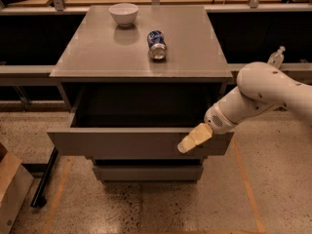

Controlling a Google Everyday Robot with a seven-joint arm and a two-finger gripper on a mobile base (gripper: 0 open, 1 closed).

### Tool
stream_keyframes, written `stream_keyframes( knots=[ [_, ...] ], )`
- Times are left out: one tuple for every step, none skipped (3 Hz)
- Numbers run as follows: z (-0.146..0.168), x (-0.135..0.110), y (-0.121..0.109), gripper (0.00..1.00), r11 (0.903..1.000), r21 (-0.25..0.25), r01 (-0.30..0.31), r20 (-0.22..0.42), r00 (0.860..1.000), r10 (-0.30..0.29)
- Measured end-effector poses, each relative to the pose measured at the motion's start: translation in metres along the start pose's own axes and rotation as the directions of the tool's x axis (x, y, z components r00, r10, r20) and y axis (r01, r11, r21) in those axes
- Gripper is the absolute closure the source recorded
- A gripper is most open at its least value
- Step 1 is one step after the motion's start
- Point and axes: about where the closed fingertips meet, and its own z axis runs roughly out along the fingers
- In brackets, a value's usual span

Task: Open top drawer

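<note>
At the right end of the top drawer [122, 143], the gripper [187, 144] lies against the grey front, touching it just below the upper edge; how wide it stands, or whether it clamps the panel, I cannot tell. The drawer juts well out of the cabinet [97, 62], its inside too dark to read. The arm [263, 94] is cut off right of the cabinet. A lower drawer [146, 172] shows only partly underneath.
</note>
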Motion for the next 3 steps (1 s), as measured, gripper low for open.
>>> stream_keyframes(
  knots=[
    [0.002,0.013,0.013,0.0,0.9959,-0.059,-0.068,-0.033,0.997,0.066],
    [-0.005,0.027,0.037,0.0,0.9864,-0.098,-0.132,-0.058,0.99,0.127],
    [-0.016,0.043,0.062,0.0,0.9675,-0.152,-0.202,-0.107,0.977,0.187]
  ],
)
